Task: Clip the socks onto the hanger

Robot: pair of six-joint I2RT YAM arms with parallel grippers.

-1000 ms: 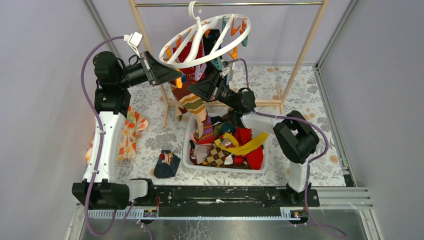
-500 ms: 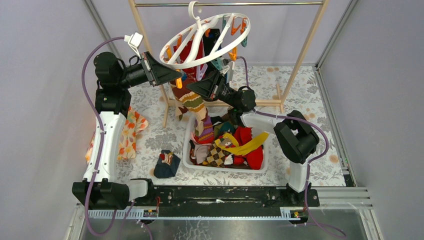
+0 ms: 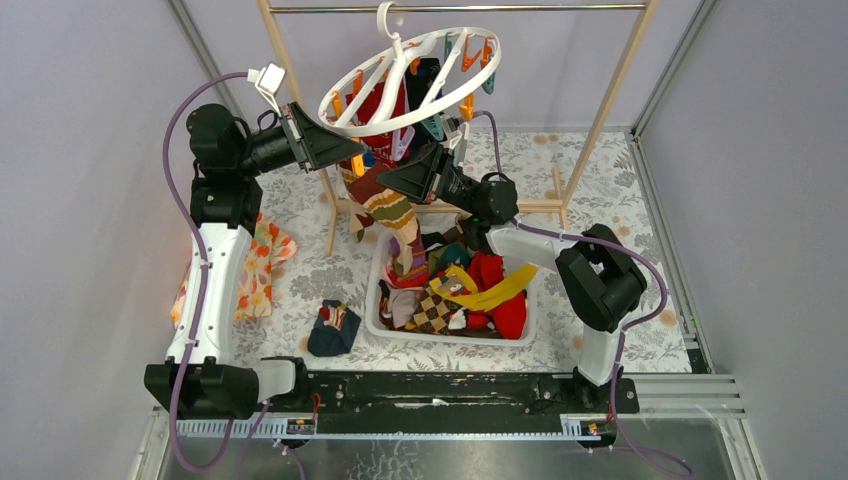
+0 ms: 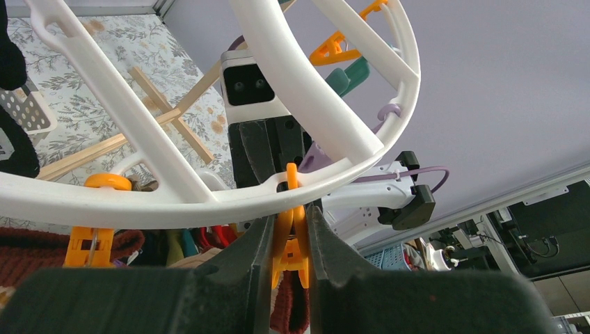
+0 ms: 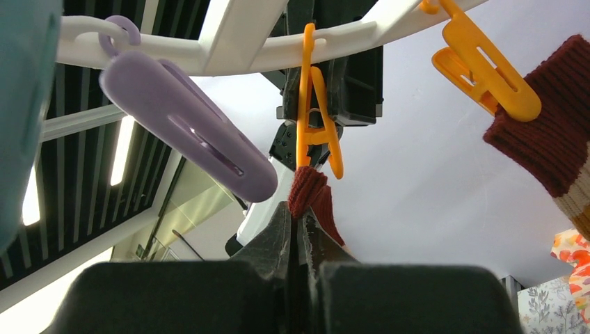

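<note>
The white oval hanger [image 3: 356,70] hangs by its hook from the rack rod, with several socks clipped under it. My left gripper [image 3: 355,150] is shut on an orange clip [image 4: 298,243] at the hanger rim [image 4: 174,202] and squeezes its handles. My right gripper [image 3: 385,178] is shut on the dark red cuff [image 5: 309,191] of a striped sock [image 3: 385,205]. It holds the cuff up at the mouth of that clip [image 5: 316,118]. The cuff also shows between the clip's prongs in the left wrist view [image 4: 291,306]. The sock's foot hangs down toward the basket.
A white basket [image 3: 455,338] of mixed socks sits mid-table. A dark sock [image 3: 333,328] lies left of it, and the orange-flowered cloth [image 3: 262,265] lies by the left arm. The wooden rack [image 3: 610,90] stands behind. A purple clip [image 5: 188,136] and another orange clip [image 5: 487,76] holding a sock hang beside the clip I hold.
My right gripper has risen slightly with the striped sock, bringing the cuff closer to the orange clip. The left gripper has stayed on the clip.
</note>
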